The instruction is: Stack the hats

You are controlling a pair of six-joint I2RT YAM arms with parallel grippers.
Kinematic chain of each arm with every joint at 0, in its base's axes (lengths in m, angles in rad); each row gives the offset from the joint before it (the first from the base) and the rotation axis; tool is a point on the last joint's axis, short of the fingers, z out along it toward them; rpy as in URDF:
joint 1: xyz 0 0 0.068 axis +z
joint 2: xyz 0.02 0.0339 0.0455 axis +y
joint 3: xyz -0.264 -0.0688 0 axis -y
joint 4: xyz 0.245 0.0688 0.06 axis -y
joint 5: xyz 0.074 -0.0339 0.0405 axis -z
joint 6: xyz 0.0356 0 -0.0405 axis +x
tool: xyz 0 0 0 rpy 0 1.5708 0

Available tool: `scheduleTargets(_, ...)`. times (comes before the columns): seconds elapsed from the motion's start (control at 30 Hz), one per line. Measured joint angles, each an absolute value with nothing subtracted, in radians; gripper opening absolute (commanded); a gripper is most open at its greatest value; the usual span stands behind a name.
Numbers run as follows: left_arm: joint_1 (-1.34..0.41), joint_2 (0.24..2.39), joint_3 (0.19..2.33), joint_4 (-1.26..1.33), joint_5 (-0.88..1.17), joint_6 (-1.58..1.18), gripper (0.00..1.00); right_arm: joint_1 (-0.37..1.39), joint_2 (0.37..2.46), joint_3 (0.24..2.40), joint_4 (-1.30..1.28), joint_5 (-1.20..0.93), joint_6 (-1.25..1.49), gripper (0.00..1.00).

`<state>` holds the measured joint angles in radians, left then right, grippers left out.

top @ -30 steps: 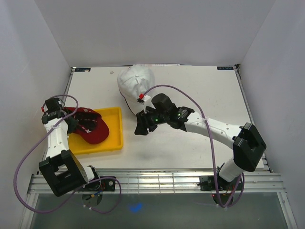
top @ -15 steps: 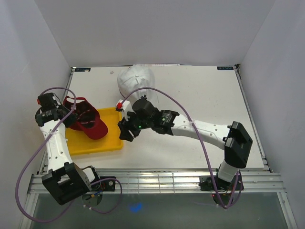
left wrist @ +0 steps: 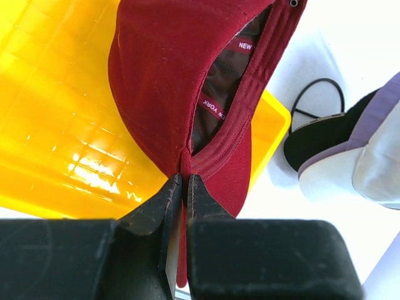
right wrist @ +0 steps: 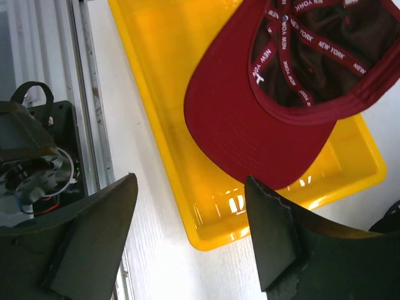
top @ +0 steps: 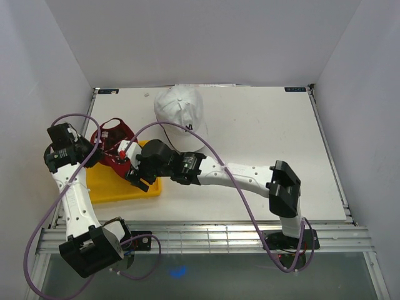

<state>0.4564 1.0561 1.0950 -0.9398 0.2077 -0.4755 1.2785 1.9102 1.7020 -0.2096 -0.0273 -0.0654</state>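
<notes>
A: What is changing?

B: The left claw [left wrist: 183,181] is staying clamped on the rim of the red hat [left wrist: 169,81] and lifting it clear of the yellow tray [top: 106,187]; the right claw [right wrist: 187,187] is swinging over from the white hat [top: 179,107], jaws widening, carrying nothing.

A: Effect on stacking?

B: The red hat is hanging over the tray, well apart from the white hat on the desk [top: 269,125]; a second grip is probably coming.

A robot lab cell is shown: a white tabletop [top: 262,125] is boxed in by plain white walls [top: 206,37], and two cabled arms [top: 244,175] are bolted to a metal rail [top: 206,237].
</notes>
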Motion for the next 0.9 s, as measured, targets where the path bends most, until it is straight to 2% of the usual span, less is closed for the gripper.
scheduleTargets(0.53,0.454,1.021,1.076,-0.947,0.241,-0.482,0.0,1.37,2.128,1.884,-0.206,0.175,-0.184,0.82)
scheduleTargets(0.9,0.437,1.017,1.073,-0.962,0.24,-0.479,0.0,1.382,2.2,1.904,-0.141,0.307,-0.24,0.8)
